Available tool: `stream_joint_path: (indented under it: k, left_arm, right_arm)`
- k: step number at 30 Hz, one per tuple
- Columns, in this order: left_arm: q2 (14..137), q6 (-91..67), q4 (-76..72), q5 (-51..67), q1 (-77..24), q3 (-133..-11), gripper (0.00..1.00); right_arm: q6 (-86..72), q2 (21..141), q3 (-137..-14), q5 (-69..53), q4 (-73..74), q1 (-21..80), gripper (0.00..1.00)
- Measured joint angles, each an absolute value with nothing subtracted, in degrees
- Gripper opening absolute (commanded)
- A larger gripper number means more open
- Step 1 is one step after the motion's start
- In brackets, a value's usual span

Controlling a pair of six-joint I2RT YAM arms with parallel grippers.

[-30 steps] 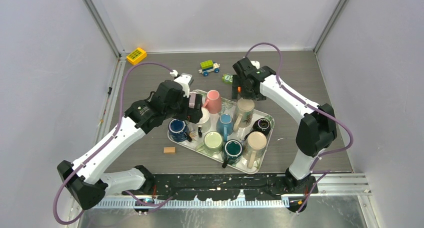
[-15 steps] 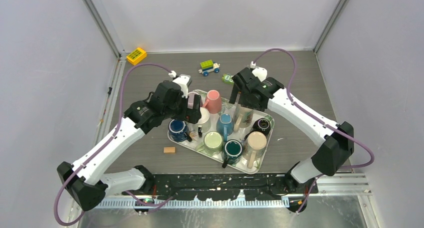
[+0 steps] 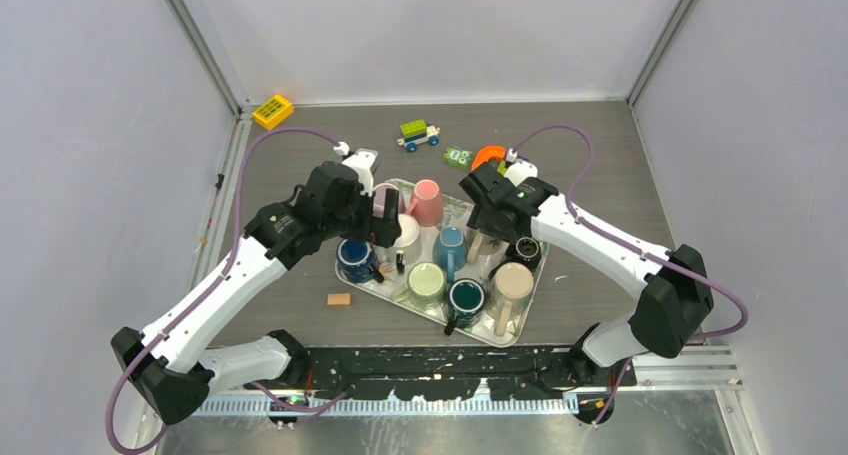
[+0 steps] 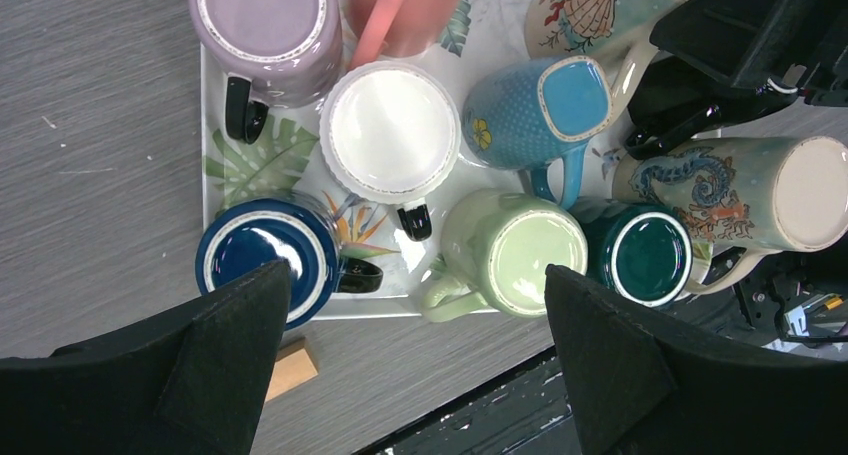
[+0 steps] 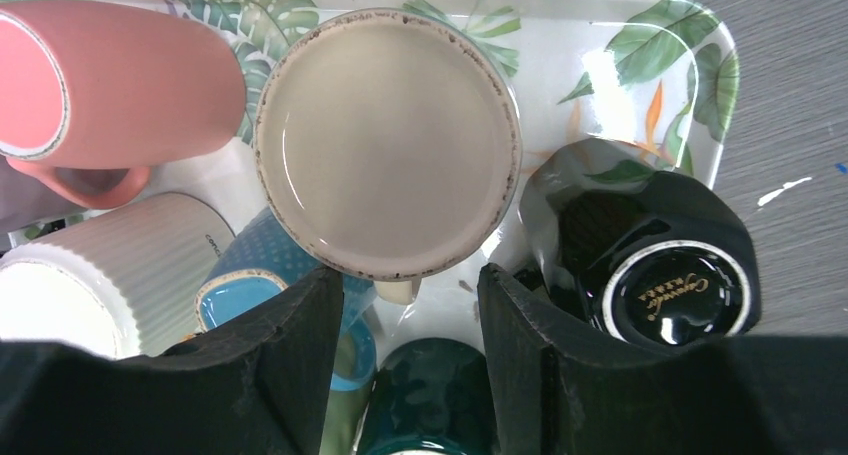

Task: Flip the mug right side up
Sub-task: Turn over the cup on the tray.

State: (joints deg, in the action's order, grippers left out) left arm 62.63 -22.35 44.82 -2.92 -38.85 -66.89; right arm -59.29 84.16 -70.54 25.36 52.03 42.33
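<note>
Your right tool (image 5: 410, 285) hangs directly above the beige mug (image 5: 388, 145). Its fingers (image 5: 290, 365) are spread apart and grip nothing.

The mug stands base-up on the leaf-print tray (image 5: 665, 70), close to one tray corner. In the right wrist view its handle stub points into the gap between the two fingers. Can't tell whether either finger touches the mug.

Neighbours, tight pack:
- pink mug (image 5: 110, 80) base-up, just beside the beige mug
- black mug (image 5: 650, 265) base-up on the opposite side; contact not clear
- blue mug (image 5: 250, 275) and white ribbed mug (image 5: 100, 265) pressed in near the left finger
- teal mug (image 5: 430, 405) under the gap between the fingers

Your left tool (image 4: 417, 278) hovers over the other end of the tray, with its fingers wide apart and empty. Below it in the left wrist view:
- the white ribbed mug, base-up
- lavender mug (image 4: 265, 30), base-up at the tray corner
- navy mug (image 4: 262, 260), base-up
- light green mug (image 4: 515, 255), base-up
- seahorse-print mug (image 4: 740, 190), base-up at the tray edge

A small wood block (image 4: 292, 367) sits on the worktop (image 4: 90, 175), just off the tray beside the navy mug.
</note>
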Motion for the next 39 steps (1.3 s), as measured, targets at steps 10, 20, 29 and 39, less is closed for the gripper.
stream_joint_path:
  k: [10,20,29,39]
  left_arm:
    - [63.09,-22.76,44.8,-2.44,-38.7,-66.19,1.0]
    - [64.66,-23.64,44.8,-2.28,-38.59,-66.19,1.0]
    - [65.47,-25.17,44.93,-2.52,-37.45,-66.17,1.0]
    - [66.3,-28.32,45.34,-0.36,-32.8,-65.32,1.0]
  right_arm:
    - [-60.53,84.12,-63.37,25.39,44.56,43.0,0.56]
    - [-57.19,85.49,-59.53,26.22,37.58,43.9,0.33]
    - [-51.13,85.21,-56.21,26.79,33.67,44.14,0.41]
    - [-48.82,84.88,-55.61,26.94,34.59,44.14,0.54]
